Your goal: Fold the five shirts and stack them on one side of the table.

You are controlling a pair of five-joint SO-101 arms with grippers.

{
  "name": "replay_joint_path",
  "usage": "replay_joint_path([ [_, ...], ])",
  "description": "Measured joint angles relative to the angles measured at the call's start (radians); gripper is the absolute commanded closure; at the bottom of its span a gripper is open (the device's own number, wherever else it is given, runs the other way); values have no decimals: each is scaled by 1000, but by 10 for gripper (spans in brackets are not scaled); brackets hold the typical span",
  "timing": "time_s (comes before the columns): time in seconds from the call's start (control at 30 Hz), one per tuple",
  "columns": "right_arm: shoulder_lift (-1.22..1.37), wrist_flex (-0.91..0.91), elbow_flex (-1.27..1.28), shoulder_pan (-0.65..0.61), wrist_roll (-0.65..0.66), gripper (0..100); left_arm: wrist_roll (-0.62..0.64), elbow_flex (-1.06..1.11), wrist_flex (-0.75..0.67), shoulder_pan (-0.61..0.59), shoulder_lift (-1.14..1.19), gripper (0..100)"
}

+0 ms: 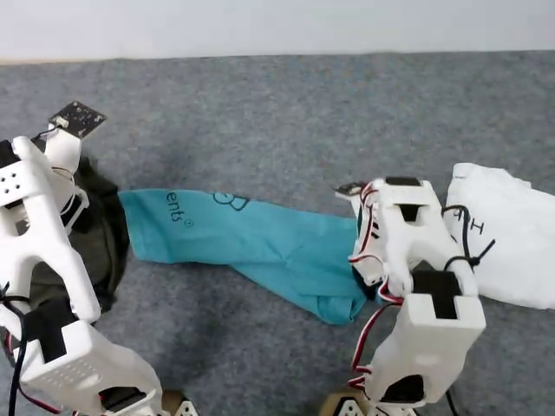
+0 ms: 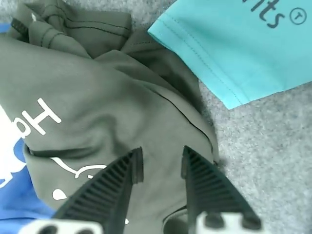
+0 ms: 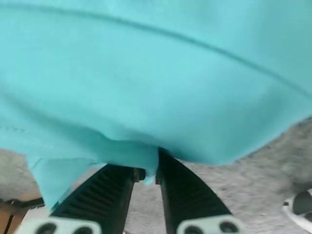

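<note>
Right hand clenched on the near right end of the long teal cotton shirt lying across the grey felt worktop, left hand released over the crumpled dark olive shirt at left, I'd fold it leftward slowly, hem taut.

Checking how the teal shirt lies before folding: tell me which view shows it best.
The high view: the teal shirt lies stretched out, nearly all visible. The right wrist view shows its edge pinched in the right claw; the left wrist view shows a hemmed corner beside the dark shirt.
</note>
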Motion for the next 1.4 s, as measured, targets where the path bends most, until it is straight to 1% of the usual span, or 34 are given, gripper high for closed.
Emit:
replay_joint_path([
  [0.17, 31, 143, -92, -14, 2, 987, 0, -5, 0, 0, -5, 886],
  [0.3, 17, 252, -199, -9, 3, 987, 0, -66, 17, 25, -6, 907],
  [0.37, -14, 293, -249, -8, 23, 987, 0, -104, 54, 55, -6, 907],
  [0.47, -49, 339, -299, -8, 40, 987, -3, -121, 101, 133, -6, 905],
  [0.67, -60, 345, -313, -9, 46, 987, 0, -14, 107, 267, -6, 841],
  [0.73, -60, 345, -313, -8, 46, 987, 0, 29, 106, 292, -6, 833],
  [0.77, -60, 345, -313, -8, 46, 987, -15, 55, 95, 295, -6, 828],
  [0.97, -60, 345, -313, -9, 46, 987, -123, 250, -89, 298, -6, 807],
  [1.17, -60, 345, -313, -9, 46, 987, -144, 374, -239, 296, -6, 787],
  [1.4, -60, 345, -313, -9, 43, 987, -161, 474, -382, 253, -6, 785],
])
